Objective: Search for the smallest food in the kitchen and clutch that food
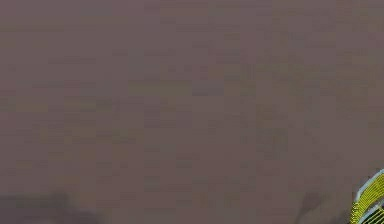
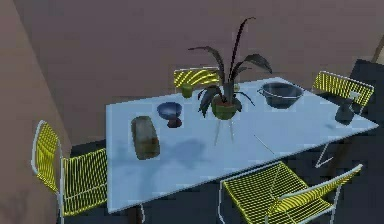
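A brown loaf-shaped food (image 2: 146, 137) lies on the pale blue table (image 2: 200, 165), toward the arm side view's left. Just behind it stands a small dark blue bowl (image 2: 169, 112) on a foot. I cannot tell whether anything lies inside that bowl.
A potted plant (image 2: 227, 98) stands mid-table, with a grey bowl (image 2: 281, 95) and a dark cup-like thing (image 2: 345, 113) farther right. Yellow wire chairs (image 2: 68, 170) (image 2: 285, 195) (image 2: 197, 80) (image 2: 343, 88) ring the table. A plain brown wall (image 1: 190, 100) stands close ahead, a yellow chair corner (image 1: 370, 198) at its lower right.
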You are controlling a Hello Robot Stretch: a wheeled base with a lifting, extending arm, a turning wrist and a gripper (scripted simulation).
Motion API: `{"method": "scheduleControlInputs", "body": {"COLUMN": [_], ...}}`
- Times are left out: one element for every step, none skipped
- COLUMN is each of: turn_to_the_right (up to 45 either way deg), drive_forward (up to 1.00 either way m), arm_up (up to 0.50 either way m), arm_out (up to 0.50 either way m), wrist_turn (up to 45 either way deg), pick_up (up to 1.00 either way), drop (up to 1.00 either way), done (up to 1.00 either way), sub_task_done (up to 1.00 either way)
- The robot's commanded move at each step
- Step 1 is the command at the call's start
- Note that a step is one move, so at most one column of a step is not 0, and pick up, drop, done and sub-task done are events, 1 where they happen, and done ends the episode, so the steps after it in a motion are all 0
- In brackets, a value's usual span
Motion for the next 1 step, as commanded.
{"method": "scheduleControlInputs", "body": {"turn_to_the_right": [-3.0], "drive_forward": [0.0], "arm_up": [0.0], "arm_out": [0.0], "wrist_turn": [0.0], "pick_up": [0.0], "drop": [0.0], "done": [0.0], "sub_task_done": [0.0]}}
